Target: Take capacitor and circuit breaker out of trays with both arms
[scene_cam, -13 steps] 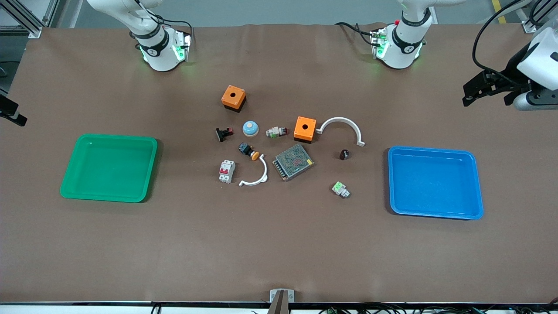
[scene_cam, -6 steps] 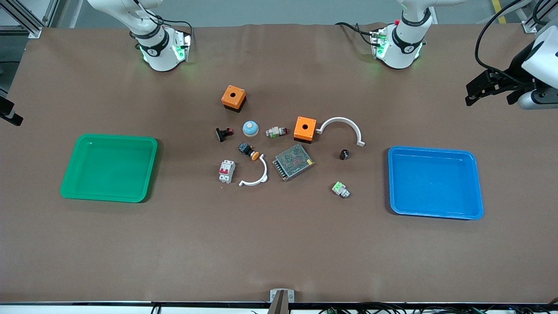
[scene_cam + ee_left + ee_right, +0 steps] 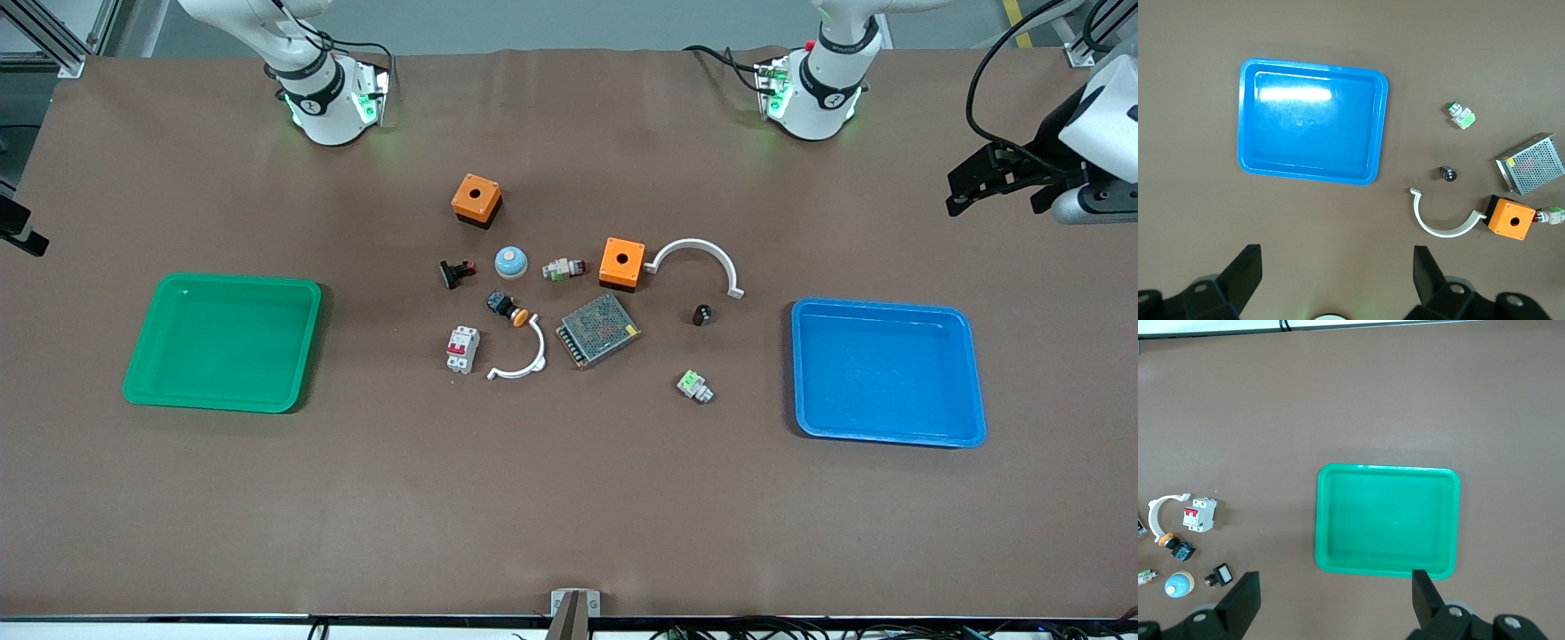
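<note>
The capacitor [image 3: 701, 315], a tiny black cylinder, lies on the brown mat between the mesh power supply and the blue tray [image 3: 889, 436]; it also shows in the left wrist view [image 3: 1447, 174]. The breaker [image 3: 462, 348], white with red levers, lies beside a small white arc, toward the green tray [image 3: 222, 402]; it also shows in the right wrist view [image 3: 1199, 515]. My left gripper [image 3: 994, 200] is open and empty, high over the mat at the left arm's end; its jaws show spread in the left wrist view [image 3: 1337, 267]. My right gripper [image 3: 22, 233] is open and empty at the right arm's end [image 3: 1335, 590].
In the middle cluster lie two orange boxes [image 3: 476, 199] [image 3: 621, 261], a large white arc [image 3: 698, 253], a small white arc [image 3: 524, 360], a mesh power supply [image 3: 597, 330], a blue dome [image 3: 510, 260], a black-red switch [image 3: 456, 272], an orange-capped push-button [image 3: 508, 308], an indicator lamp [image 3: 565, 268] and a green-white connector [image 3: 694, 386].
Both grippers stayed almost still at the view's edges. Nothing on the table has moved.
</note>
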You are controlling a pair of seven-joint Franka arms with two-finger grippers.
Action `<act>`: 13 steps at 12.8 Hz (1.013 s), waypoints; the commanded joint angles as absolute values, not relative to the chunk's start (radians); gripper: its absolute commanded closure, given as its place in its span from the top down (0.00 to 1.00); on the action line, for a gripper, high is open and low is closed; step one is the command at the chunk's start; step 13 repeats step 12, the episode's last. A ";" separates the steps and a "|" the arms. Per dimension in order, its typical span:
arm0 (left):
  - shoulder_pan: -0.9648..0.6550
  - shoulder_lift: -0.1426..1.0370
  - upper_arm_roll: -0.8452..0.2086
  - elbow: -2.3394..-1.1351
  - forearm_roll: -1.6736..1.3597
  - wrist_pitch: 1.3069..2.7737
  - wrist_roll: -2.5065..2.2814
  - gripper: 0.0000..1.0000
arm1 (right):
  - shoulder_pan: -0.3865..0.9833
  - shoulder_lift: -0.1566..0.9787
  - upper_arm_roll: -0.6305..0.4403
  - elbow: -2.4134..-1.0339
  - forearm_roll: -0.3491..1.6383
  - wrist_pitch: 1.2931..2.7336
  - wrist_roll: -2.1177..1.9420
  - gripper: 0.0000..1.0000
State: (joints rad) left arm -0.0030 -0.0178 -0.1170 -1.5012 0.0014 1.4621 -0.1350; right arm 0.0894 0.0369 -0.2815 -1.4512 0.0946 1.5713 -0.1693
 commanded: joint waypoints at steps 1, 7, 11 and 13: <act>-0.002 -0.034 -0.120 -1.516 0.002 1.459 -0.126 1.00 | 0.078 0.043 -0.264 -1.433 0.100 1.562 -0.176 1.00; -0.002 -0.020 -0.120 -1.490 0.025 1.460 -0.114 1.00 | 0.159 0.044 -0.262 -1.434 0.060 1.559 -0.166 1.00; -0.003 -0.021 -0.120 -1.489 0.025 1.459 -0.115 1.00 | 0.164 0.043 -0.262 -1.434 0.060 1.542 -0.153 1.00; -0.003 -0.020 -0.120 -1.489 0.023 1.459 -0.115 1.00 | 0.163 0.043 -0.262 -1.434 0.058 1.542 -0.120 1.00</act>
